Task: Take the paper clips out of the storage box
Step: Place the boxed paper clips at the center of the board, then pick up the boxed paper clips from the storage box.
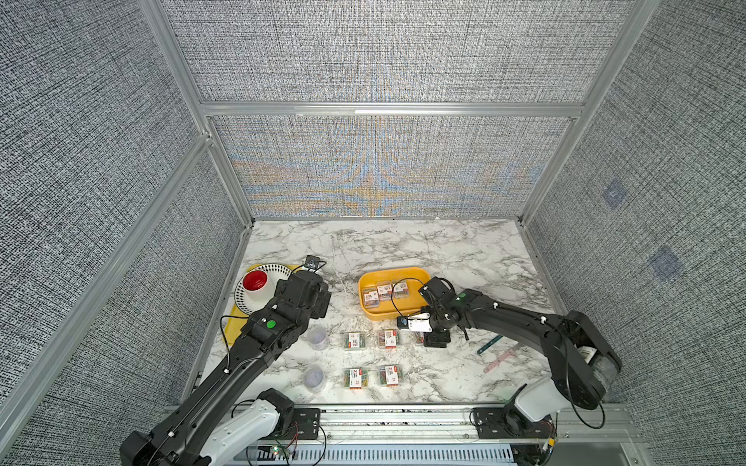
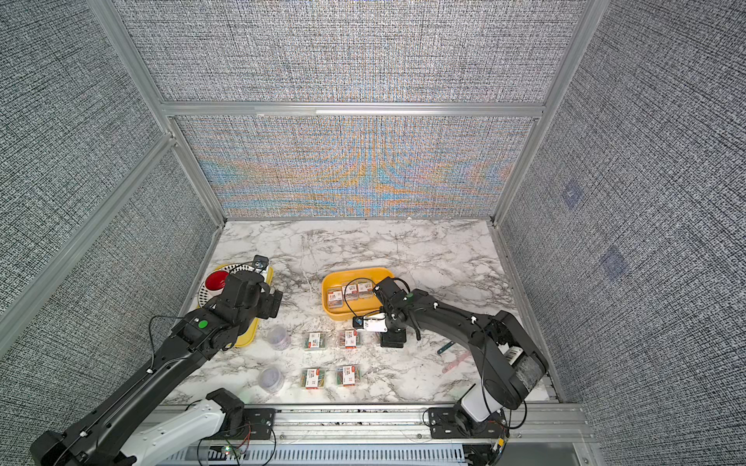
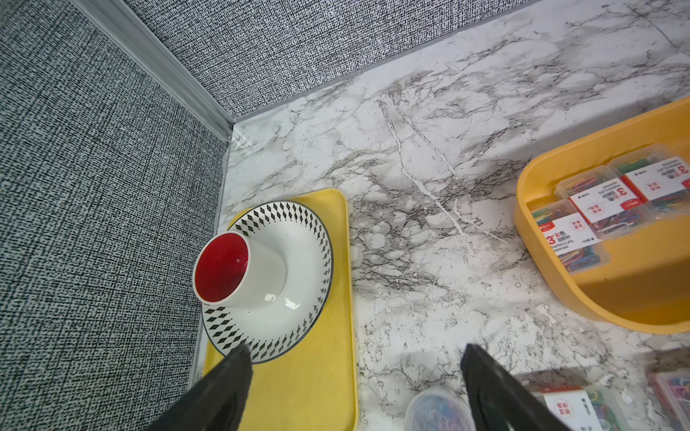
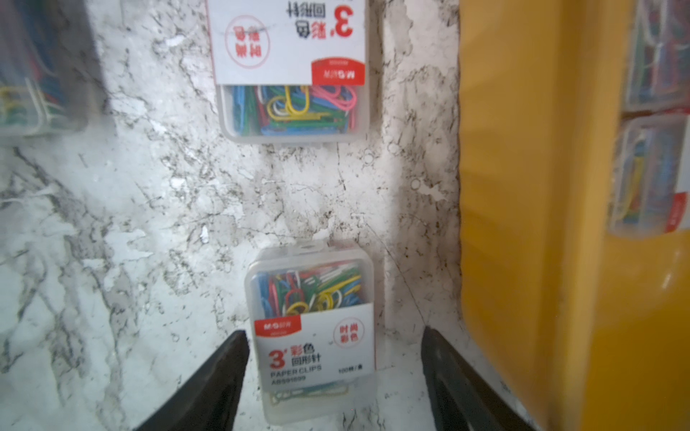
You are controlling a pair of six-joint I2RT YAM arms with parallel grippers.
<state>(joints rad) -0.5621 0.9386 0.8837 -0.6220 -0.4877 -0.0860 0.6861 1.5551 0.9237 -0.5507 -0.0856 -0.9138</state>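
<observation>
Clip case (image 4: 313,328) within open right end effector (image 4: 334,334); left end effector (image 3: 356,350) open.

Counter (image 1: 403,242) back half bare, free to pass; storage box (image 4: 522,186) wall close beside right fingers (image 4: 448,380), clip case (image 4: 313,336) btwn them.

The box (image 1: 388,314) holds three cases (image 1: 384,291). Nearer, on the table (image 1: 403,250), more cases (image 1: 354,341) form two rows; tubs (image 1: 317,337) lie left of them. Far left: cup (image 1: 255,282) on plate (image 1: 242,301) on tray (image 1: 232,329).
</observation>
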